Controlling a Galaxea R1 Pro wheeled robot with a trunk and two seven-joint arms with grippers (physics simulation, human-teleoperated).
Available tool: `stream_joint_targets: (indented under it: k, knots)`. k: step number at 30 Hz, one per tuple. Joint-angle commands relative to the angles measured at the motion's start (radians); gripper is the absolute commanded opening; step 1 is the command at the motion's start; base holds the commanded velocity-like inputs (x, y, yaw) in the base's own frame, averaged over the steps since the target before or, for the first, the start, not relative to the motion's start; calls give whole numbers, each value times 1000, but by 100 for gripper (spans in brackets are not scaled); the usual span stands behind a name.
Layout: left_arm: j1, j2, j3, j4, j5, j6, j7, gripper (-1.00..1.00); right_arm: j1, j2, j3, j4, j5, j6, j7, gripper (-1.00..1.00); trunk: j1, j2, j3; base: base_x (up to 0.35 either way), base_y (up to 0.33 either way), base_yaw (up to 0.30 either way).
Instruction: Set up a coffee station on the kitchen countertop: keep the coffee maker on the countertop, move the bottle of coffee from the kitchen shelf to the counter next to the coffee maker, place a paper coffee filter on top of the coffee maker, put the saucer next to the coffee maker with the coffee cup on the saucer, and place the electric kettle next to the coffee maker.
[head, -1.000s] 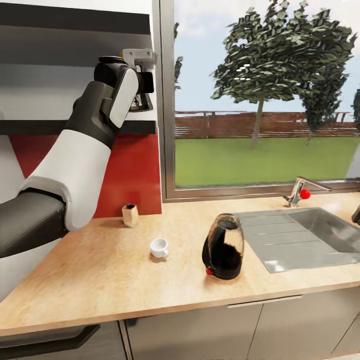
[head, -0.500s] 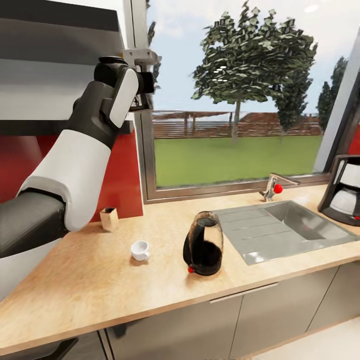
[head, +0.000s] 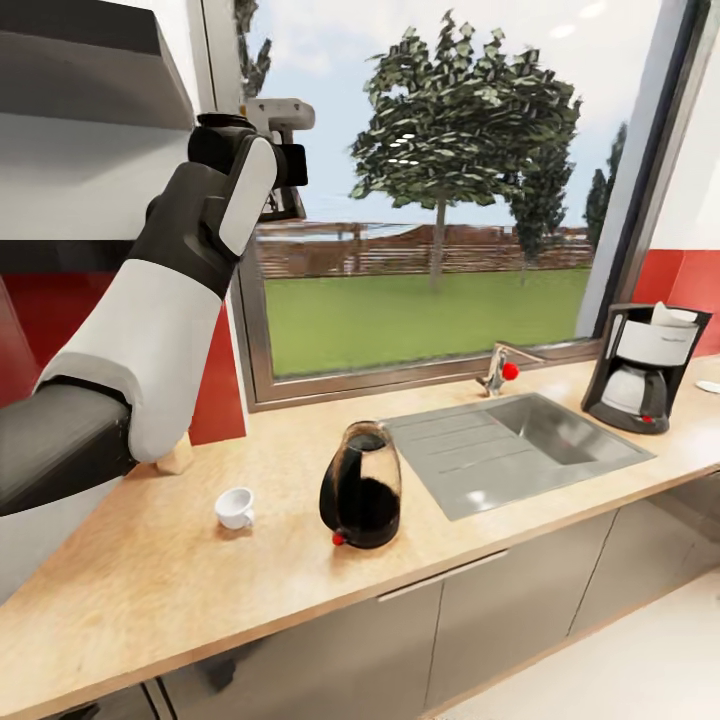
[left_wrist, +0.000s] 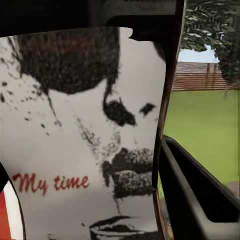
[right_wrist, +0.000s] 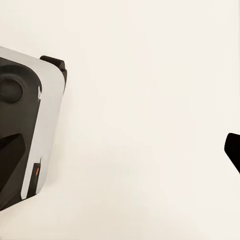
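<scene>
Long wooden table runs under a wide window, steel sink set into it right of centre. Left arm raised high at head-view left, its gripper up level with the window frame. Left wrist view: the bottle of coffee sits between the jaws, pressed close to the lens, one dark finger running along its side; jaws clenched on it. Bottle's face is white with a black splashed ink drawing and red script reading "My time"; its top and base are cut off by the frame, so cap and overall shape cannot be told. Head view shows the bottle hidden behind the wrist. Coffee maker, black and white with a glass pot, stands upright at the far right of the table beyond the sink, a pale object in its top. Electric kettle, dark and glassy with a red spot at its base, upright just left of the sink. Coffee cup, small and white, left of the kettle, apart from it. Right wrist view: pale blank surface, a black-and-white robot part at one edge; right jaws' state cannot be told.
</scene>
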Motion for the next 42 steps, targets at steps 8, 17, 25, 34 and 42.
stream_joint_targets:
  k: [8,17,25,34,42]
  knots:
    - [-1,0,-2,-1,6,5,5,-100,-2,0,6,4,-11,-7,7,100,0,-1,-2,0,-10,-254]
    - [-1,0,-2,-1,6,4,4,-100,-2,0,6,4,-11,-7,8,100,0,-1,-2,0,-4,-264]
    - [-1,0,-2,1,6,5,4,-100,-2,0,6,4,-11,-7,7,100,0,-1,-2,0,-226,-150]
    - [-1,0,-2,2,6,5,4,-100,-2,0,6,4,-11,-7,7,100,0,-1,-2,0,-75,-192]
    - [-1,0,-1,2,6,5,4,-100,-2,0,6,4,-11,-7,7,100,0,-1,-2,0,-3,-253]
